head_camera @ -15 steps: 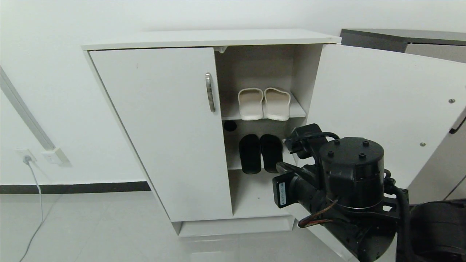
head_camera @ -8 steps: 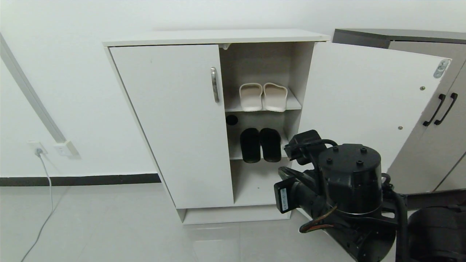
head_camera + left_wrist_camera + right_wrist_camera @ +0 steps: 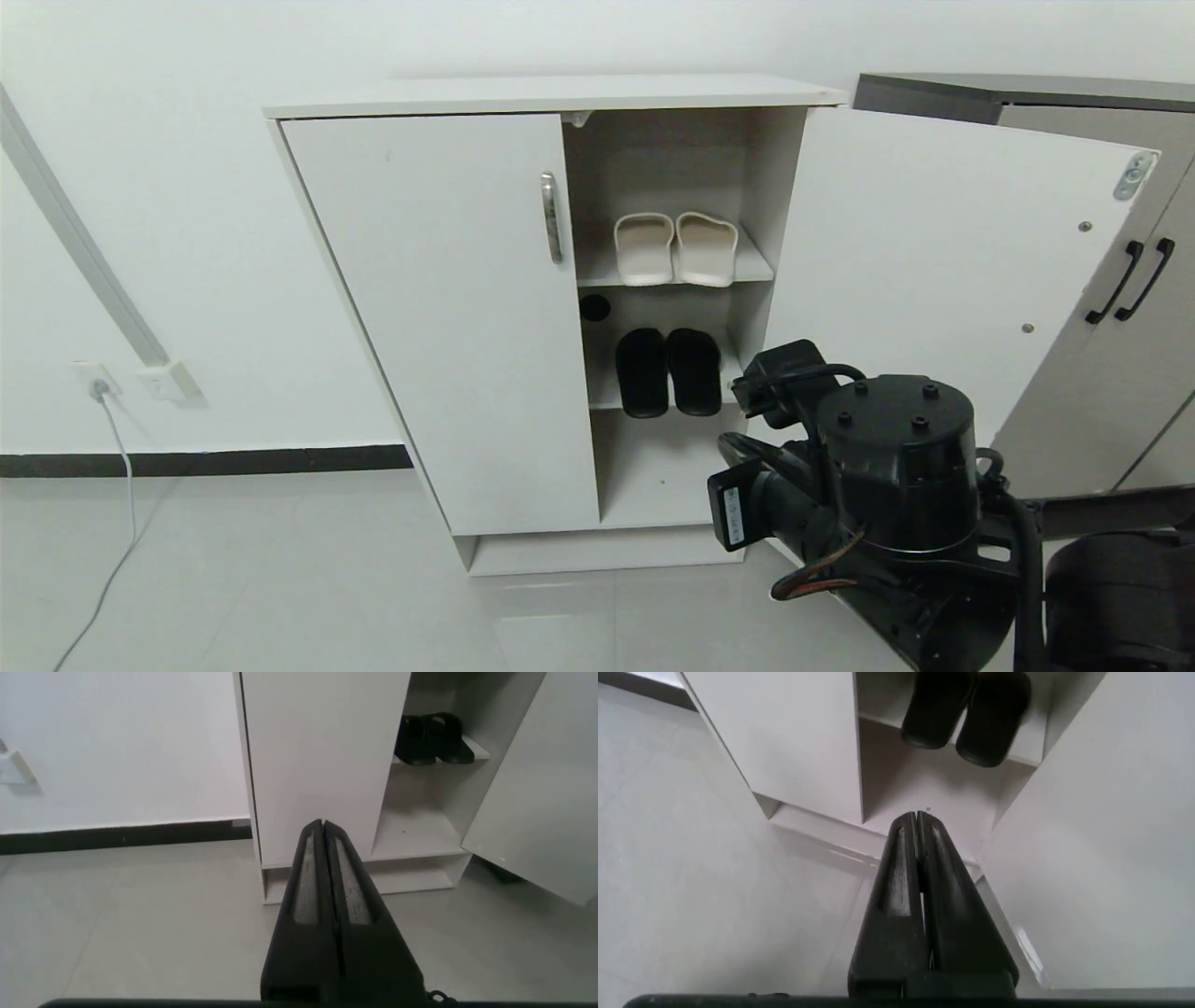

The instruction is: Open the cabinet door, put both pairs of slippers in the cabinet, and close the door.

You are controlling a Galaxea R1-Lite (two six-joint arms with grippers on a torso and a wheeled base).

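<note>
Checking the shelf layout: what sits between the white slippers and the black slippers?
Head view: a shelf board, bearing the white slippers, separates them from the black slippers below.

cabinet [image 3: 551,93]: right door [image 3: 934,280] open | cream slippers [image 3: 676,248]: upper shelf | black slippers [image 3: 668,371]: shelf below

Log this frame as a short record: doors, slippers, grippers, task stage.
cabinet: white, two doors, shelves inside
left door: shut
right door: swung wide open
white slippers: side by side on the upper shelf
black slippers: side by side on the middle shelf
left gripper: shut, holding nothing, pointed at the cabinet
right gripper: shut, holding nothing, low before the open side
stage: both pairs in; right door not yet closed
</note>
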